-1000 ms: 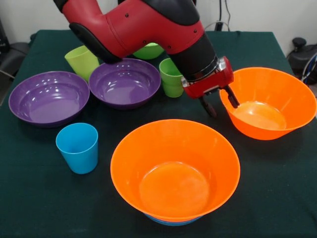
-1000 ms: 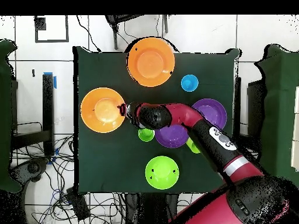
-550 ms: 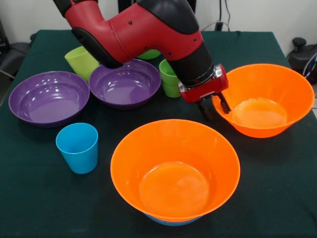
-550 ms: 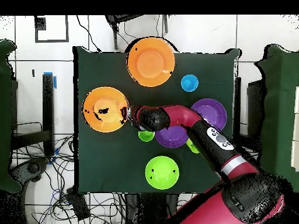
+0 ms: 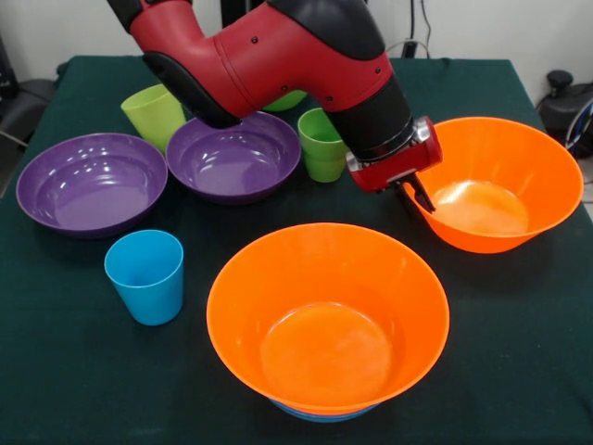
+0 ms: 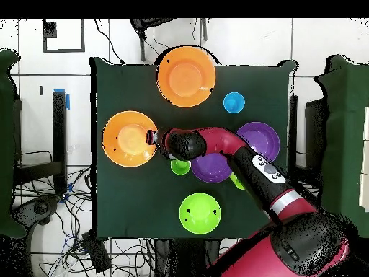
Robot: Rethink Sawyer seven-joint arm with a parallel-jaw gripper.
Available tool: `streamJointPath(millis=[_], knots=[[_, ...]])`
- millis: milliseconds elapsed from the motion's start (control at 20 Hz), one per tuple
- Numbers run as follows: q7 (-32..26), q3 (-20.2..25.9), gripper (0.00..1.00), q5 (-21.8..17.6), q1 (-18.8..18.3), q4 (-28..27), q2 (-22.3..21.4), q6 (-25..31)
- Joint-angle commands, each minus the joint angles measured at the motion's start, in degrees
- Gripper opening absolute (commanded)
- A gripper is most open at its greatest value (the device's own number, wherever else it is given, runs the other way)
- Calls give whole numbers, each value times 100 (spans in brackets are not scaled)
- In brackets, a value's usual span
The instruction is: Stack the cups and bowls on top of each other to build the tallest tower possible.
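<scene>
We see the gripper (image 5: 414, 193) pinching the rim of an orange bowl (image 5: 500, 185)
Its fingers (image 5: 419, 197) are clamped on that bowl's near-left edge. The second orange bowl (image 5: 328, 315) sits in front on a blue one, forming the tower; two purple bowls (image 5: 91, 181), a sky blue cup (image 5: 145, 275) and green cups (image 5: 321, 144) stand apart on the counter (image 5: 65, 371)

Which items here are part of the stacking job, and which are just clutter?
Job: big glossy orange plastic bowl nearest the camera; second orange plastic bowl, rim held by the gripper; two wide purple plastic bowls; green plastic bowl; sky-blue plastic cup; yellow-green plastic cup; ridged green plastic cup.
Lying about: tangled floor cables; blue floor tape.
</scene>
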Motion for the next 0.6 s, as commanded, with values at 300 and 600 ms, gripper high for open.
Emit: streamJointPath(millis=[300, 600], knots=[[-941, -531, 0, -380, 139, -658, 194, 238], [-903, -534, 0, -349, 153, -661, 176, 264]])
